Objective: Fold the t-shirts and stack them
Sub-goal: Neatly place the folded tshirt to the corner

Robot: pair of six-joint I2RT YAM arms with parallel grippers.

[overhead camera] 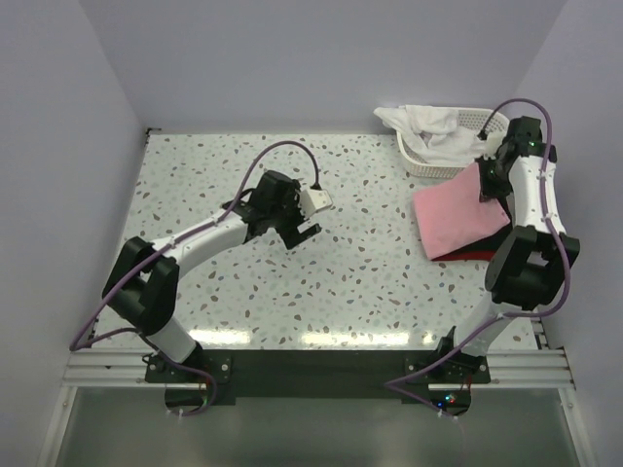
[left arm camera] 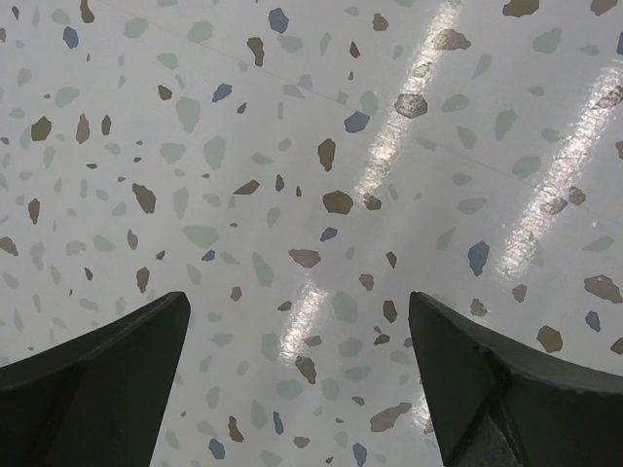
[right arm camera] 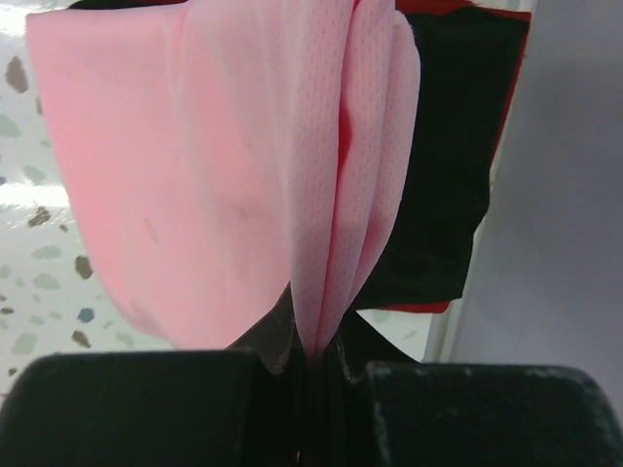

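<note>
Right end effector pinches the light pink cloth t-shirt by its edge, likely squaring it on the black-and-red folded stack; left end effector gapes empty.

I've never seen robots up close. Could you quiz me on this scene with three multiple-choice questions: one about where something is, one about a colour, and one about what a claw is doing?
1. Where does the white basket stand?
A. At the table's far right corner
B. Between the two arm bases
C. At the near left corner

2. What colour is the shirt that the right gripper holds?
A. White
B. Pink
C. Green

3. How is the left gripper?
A. Shut on a shirt
B. Open over the table
C. Open inside the basket

Answers:
1 A: the top view shows it at the far right, against the back wall.
2 B: the right wrist view shows the pink shirt pinched between the closed jaws.
3 B: its fingers stand wide apart, with only the speckled table between them.
</note>
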